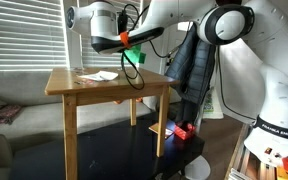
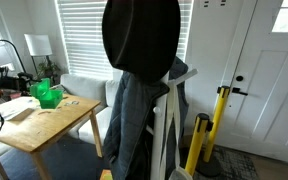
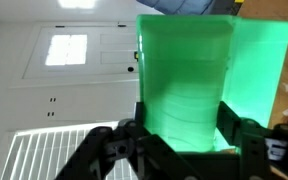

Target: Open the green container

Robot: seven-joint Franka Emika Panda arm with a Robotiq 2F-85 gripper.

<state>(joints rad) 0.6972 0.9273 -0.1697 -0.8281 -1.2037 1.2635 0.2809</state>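
We are looking at the green container point(image 3: 184, 75) as it is filling most of the wrist view: a bright, plain, slightly see-through green box with faint level bands showing across its front, and a paler green panel standing along its right side. The gripper point(image 3: 182, 128) is closed fairly wide on it, one dark finger point(image 3: 136, 135) pressing at each side of the box's lower part. In both exterior views we are finding the container point(image 1: 133, 58) small and boxy, held out in front of the gripper point(image 1: 132, 48) well above the wooden table point(image 1: 104, 86), near the table's far edge and toward the corner nearest the arm. It is not touching the tabletop. The white papers point(image 1: 99, 75) are lying beside it toward the middle of the table, and from the opposite side the container point(image 2: 47, 95) is showing beyond them.
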